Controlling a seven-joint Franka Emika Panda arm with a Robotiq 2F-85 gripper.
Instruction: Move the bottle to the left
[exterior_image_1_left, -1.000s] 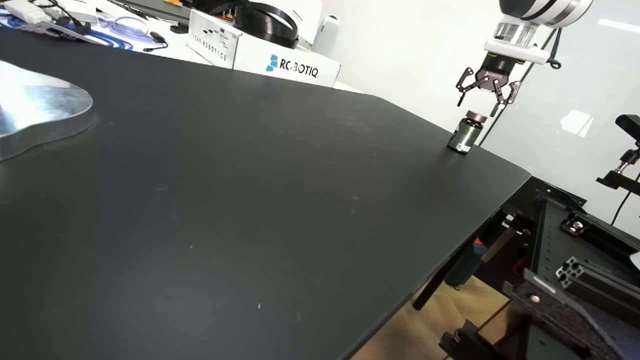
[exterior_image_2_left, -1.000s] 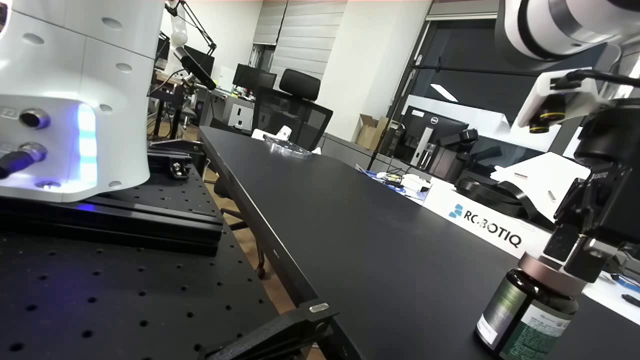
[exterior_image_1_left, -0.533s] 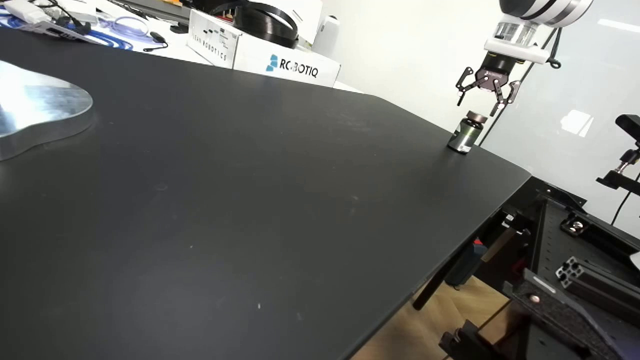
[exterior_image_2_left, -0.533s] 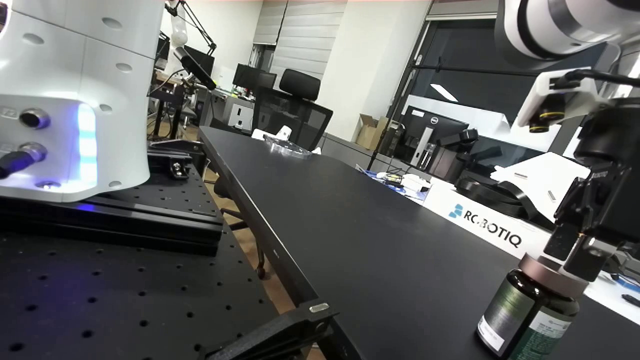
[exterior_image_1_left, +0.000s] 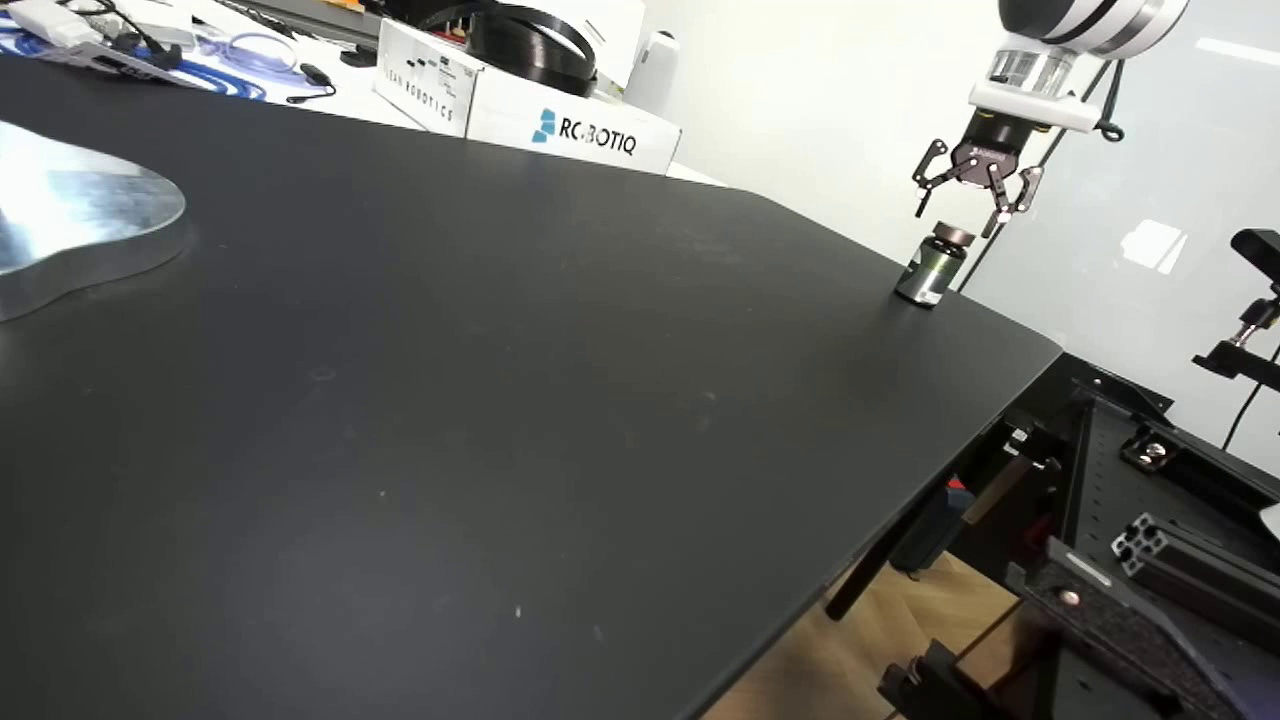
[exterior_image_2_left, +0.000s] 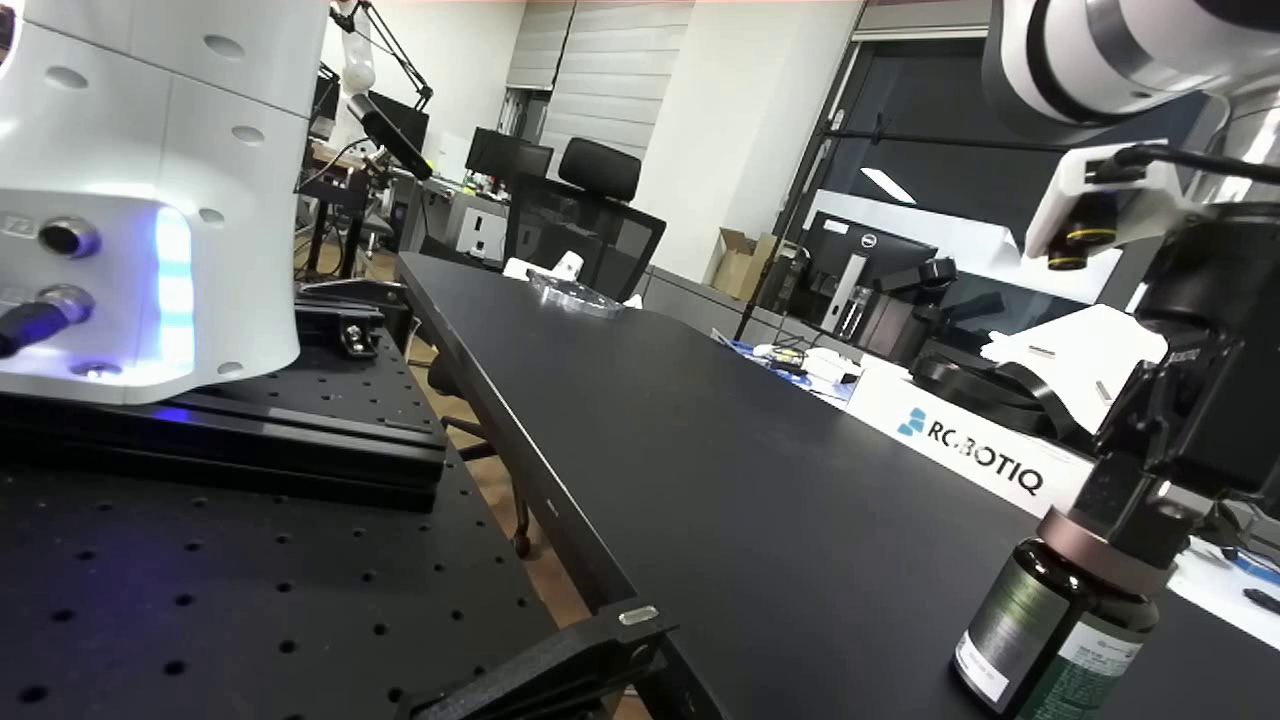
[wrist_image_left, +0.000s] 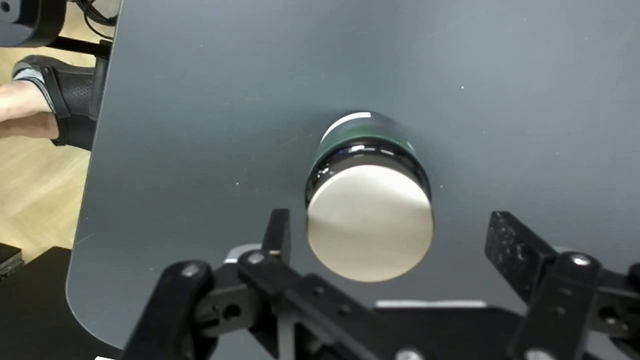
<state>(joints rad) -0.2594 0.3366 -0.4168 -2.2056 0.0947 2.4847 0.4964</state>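
Bottle (exterior_image_2_left: 1060, 610) not yet grasped

It is supported upright by the table (exterior_image_2_left: 700, 430), near an edge. Above, the empty end effector (wrist_image_left: 388, 225) is spread wide. With the cap (wrist_image_left: 370, 225) flanked unevenly, the bottle could be tipped by off-centre descent.

White rounded base (exterior_image_2_left: 150, 190): grey oval caps (exterior_image_2_left: 223, 45); glowing blue-white strip (exterior_image_2_left: 175, 290) at 6 o'clock; black cable (exterior_image_2_left: 35, 322) at 8 o'clock
White cylindrical arm link (exterior_image_2_left: 1080, 60): black band (exterior_image_2_left: 1041, 60), silver band (exterior_image_2_left: 1115, 40)
Black jointed end effector (wrist_image_left: 390, 217): silver screws (wrist_image_left: 256, 258); pale-speckled black pad (wrist_image_left: 512, 252) at 4 o'clock
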